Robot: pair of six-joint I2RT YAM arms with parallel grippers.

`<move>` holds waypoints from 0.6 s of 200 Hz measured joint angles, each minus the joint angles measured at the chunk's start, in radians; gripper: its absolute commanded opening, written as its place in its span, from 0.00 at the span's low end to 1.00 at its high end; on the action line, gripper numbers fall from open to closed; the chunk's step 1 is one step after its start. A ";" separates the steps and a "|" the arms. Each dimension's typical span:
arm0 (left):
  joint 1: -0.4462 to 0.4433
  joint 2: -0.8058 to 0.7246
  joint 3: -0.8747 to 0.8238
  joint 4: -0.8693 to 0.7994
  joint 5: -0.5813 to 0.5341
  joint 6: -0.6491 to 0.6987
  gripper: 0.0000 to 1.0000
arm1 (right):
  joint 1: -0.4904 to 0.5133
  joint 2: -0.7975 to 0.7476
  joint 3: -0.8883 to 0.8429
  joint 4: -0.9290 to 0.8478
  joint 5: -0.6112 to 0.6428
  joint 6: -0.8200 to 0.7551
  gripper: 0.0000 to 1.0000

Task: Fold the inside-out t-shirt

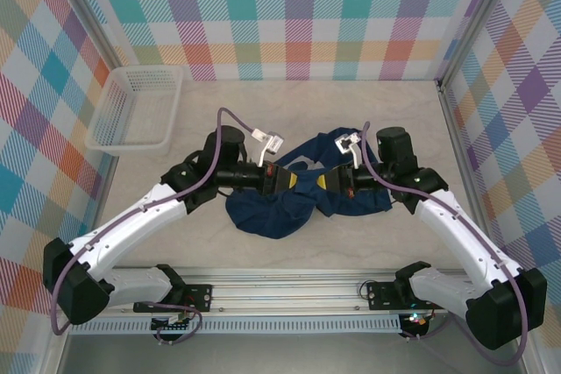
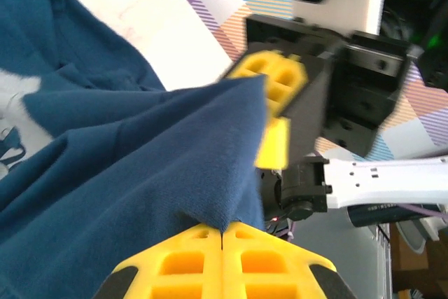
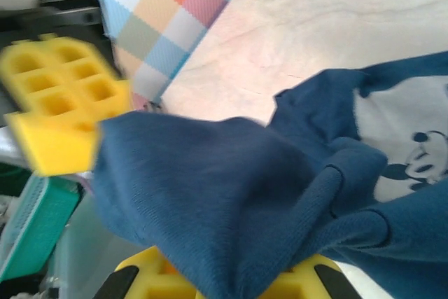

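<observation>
Evidently gripping the shirt [image 1: 279,209] with both left hand [image 1: 291,183] and right hand [image 1: 326,183], each pinched fully shut on a ridge of fabric, with tips nearly meeting. Holding it tented above the middle of the counter [image 1: 263,111], with the rest heaped toward the near edge. Probably gripped this close so as to draw apart and spread it for folding.
</observation>
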 measured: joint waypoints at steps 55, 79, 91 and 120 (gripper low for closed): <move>0.022 0.069 0.000 0.000 -0.060 -0.064 0.10 | 0.000 -0.017 -0.015 0.087 -0.161 0.050 0.00; 0.023 0.063 -0.002 0.000 -0.076 -0.067 0.23 | 0.000 -0.014 -0.015 0.106 -0.160 0.071 0.00; 0.027 0.051 -0.010 -0.001 -0.082 -0.065 0.28 | 0.000 -0.006 -0.015 0.112 -0.160 0.076 0.00; 0.035 -0.012 -0.036 -0.001 -0.105 -0.048 0.47 | 0.000 0.007 -0.015 0.113 -0.156 0.079 0.00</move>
